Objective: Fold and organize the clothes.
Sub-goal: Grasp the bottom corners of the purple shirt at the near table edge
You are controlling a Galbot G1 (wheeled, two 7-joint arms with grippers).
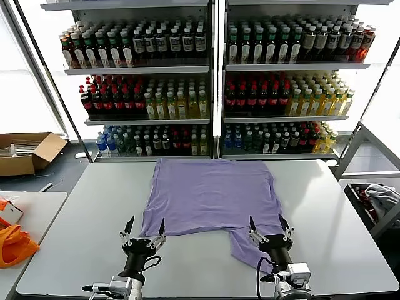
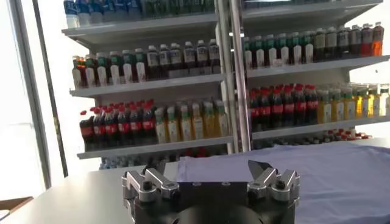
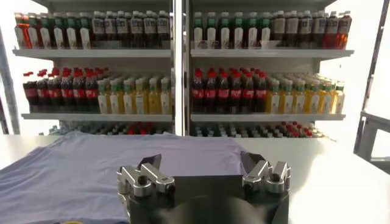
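A lavender T-shirt lies spread flat on the white table, with one sleeve hanging toward the near edge on the right. My left gripper hovers open just off the shirt's near left corner, holding nothing. Over the near sleeve my right gripper stands open too, and is empty. The left wrist view shows the shirt ahead of the left gripper. In the right wrist view the shirt stretches out beyond the right gripper.
Tall shelves of bottled drinks stand behind the table. A side table at the left carries a bright orange fabric item. A cardboard box sits on the floor far left, and a bin with cloth is at the right.
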